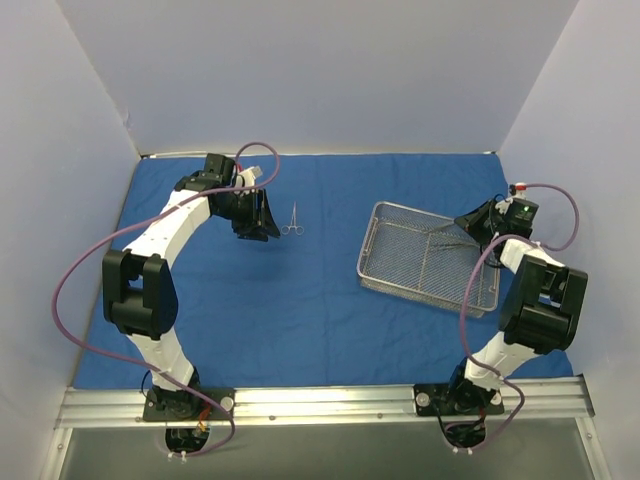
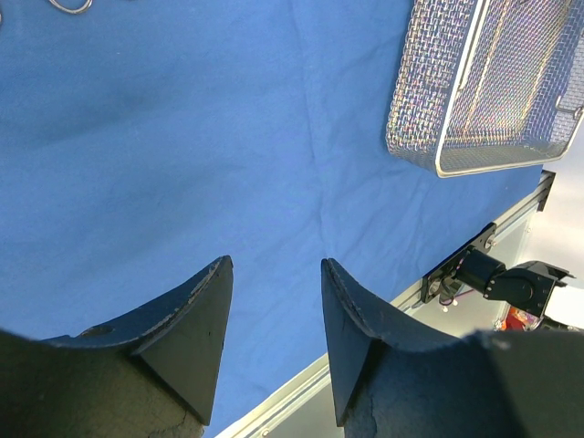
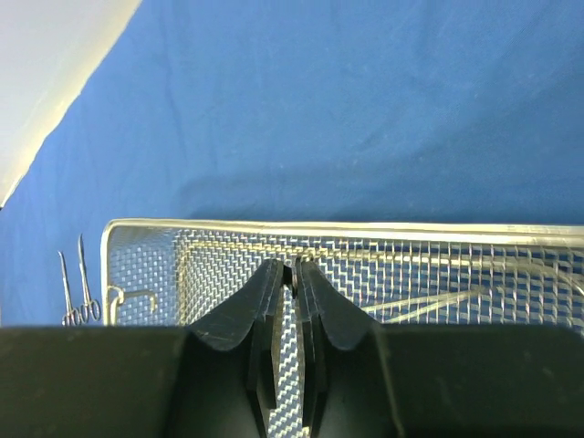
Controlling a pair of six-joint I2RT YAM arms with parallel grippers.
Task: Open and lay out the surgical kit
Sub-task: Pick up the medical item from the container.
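Right gripper (image 3: 290,266) nearly closed inside tray (image 3: 365,227); hold unclear.

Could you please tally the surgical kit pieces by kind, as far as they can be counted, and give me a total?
Blue cloth wrap: 1
Wire-mesh tray: 1
Instruments on the cloth: 2
Instruments inside the tray: thin metal shows, too fine to count
Total clearly countable: 4
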